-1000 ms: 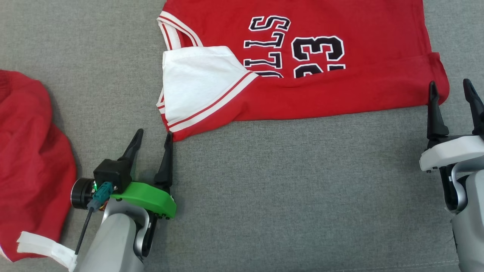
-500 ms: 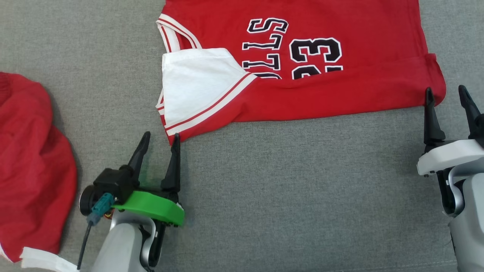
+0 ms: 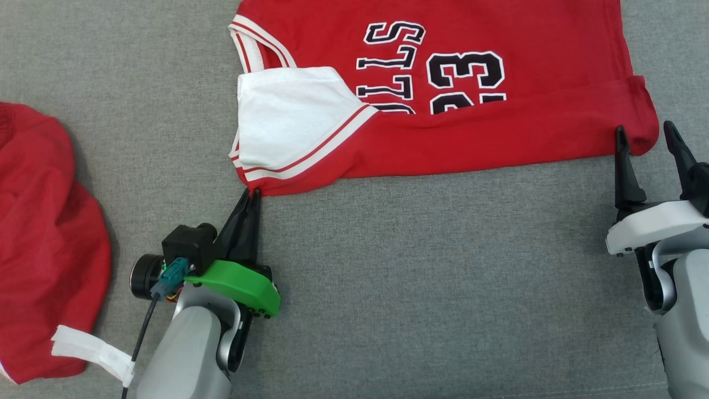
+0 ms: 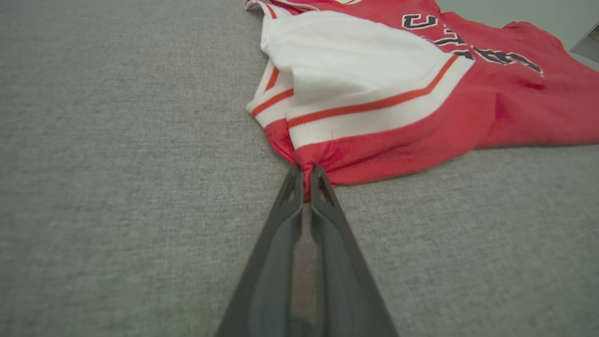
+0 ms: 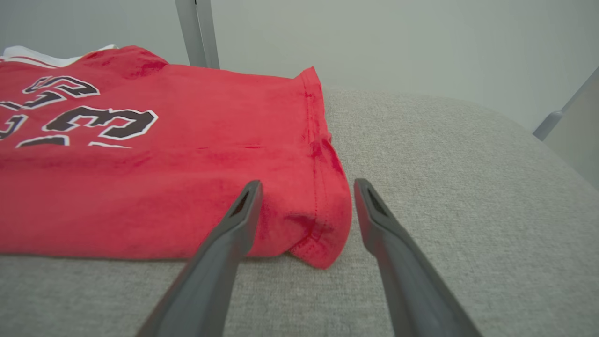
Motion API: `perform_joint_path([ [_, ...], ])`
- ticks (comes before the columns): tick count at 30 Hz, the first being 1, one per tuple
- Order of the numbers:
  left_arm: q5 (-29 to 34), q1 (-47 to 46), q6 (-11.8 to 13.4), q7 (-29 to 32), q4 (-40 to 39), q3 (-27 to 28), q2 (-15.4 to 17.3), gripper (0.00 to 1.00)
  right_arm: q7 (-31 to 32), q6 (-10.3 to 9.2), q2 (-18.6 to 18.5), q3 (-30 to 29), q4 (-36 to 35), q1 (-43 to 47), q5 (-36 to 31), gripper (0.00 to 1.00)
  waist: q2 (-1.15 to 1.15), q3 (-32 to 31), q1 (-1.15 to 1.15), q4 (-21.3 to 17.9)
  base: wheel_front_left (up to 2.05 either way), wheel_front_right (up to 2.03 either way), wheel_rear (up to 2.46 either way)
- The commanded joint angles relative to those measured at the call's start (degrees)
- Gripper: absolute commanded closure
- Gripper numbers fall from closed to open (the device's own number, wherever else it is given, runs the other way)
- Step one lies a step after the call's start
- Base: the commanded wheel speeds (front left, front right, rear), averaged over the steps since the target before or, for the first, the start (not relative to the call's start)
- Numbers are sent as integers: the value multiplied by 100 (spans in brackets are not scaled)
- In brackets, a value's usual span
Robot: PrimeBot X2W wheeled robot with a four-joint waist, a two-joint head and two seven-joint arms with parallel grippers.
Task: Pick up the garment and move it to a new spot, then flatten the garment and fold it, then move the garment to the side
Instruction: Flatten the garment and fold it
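Note:
The garment (image 3: 471, 138) is a red jersey with black lettering and a white, red-striped sleeve, lying folded on the grey surface at the top of the head view. My left gripper (image 3: 252, 194) is shut on the garment's near left corner, and the left wrist view shows red cloth (image 4: 306, 175) pinched between the fingertips of my left gripper (image 4: 304, 172). My right gripper (image 3: 645, 133) stands open at the garment's near right corner. In the right wrist view the hem corner (image 5: 323, 234) lies between the spread fingers of my right gripper (image 5: 306, 187), untouched by them.
A second red garment (image 3: 44, 244) with a white strip lies bunched at the far left. The grey fabric surface (image 3: 443, 277) stretches between my arms. Metal frame legs (image 5: 196, 32) and a pale wall stand beyond the surface's far edge.
My left gripper has slid forward and to the right and shut on the garment's corner. My right gripper has edged to the left at the hem corner, still open.

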Motion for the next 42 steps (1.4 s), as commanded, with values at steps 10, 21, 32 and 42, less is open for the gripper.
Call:
perform_joint_path([
  [10,48,132,-55,-77,-102,-51,221,100,-12,-8,-42,177,548,-157,274,0,0,-60,0,28,0,0,0],
  [21,106,146,32,-92,-300,-17,396,100,-12,-8,-206,399,1064,-424,595,100,0,-62,0,116,0,0,0],
  [32,58,511,67,-101,-652,68,537,100,-12,-8,-474,597,633,120,1073,100,0,-340,0,108,0,0,0],
  [42,24,1306,59,-81,-1332,0,700,100,-12,-9,-884,751,-53,1014,1878,100,0,-568,0,154,0,0,0],
])
